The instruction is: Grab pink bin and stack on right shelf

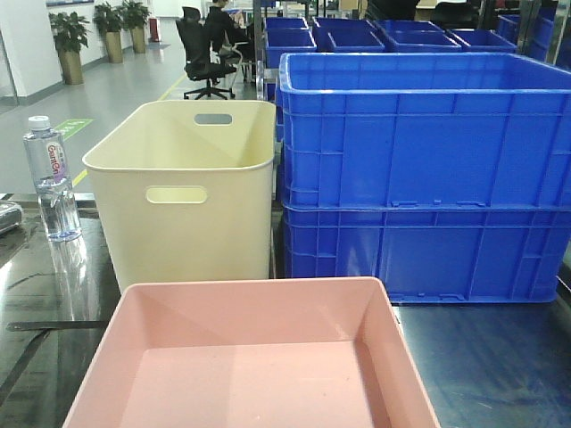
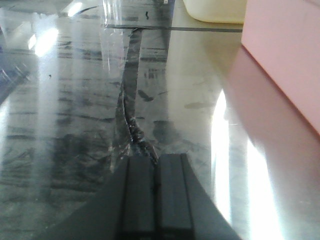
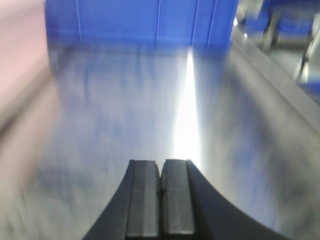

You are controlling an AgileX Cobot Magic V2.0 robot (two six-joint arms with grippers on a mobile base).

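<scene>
- The left gripper (image 2: 155,197) was closed on nothing, jaws pressed together, low over the glossy black surface (image 2: 75,125).
- The right gripper (image 3: 160,200) was likewise closed and empty above the same dark top.
- The pink bin (image 1: 254,357) sat between them: to the right of the left gripper, to the left of the right one, touched by neither.
- Beyond it stood the cream bin (image 1: 183,192), a bottle (image 1: 51,178) and the stacked blue crates (image 1: 424,174).
- The step looked like the approach; next, each gripper would likely need to open and close in on a rim.
</scene>
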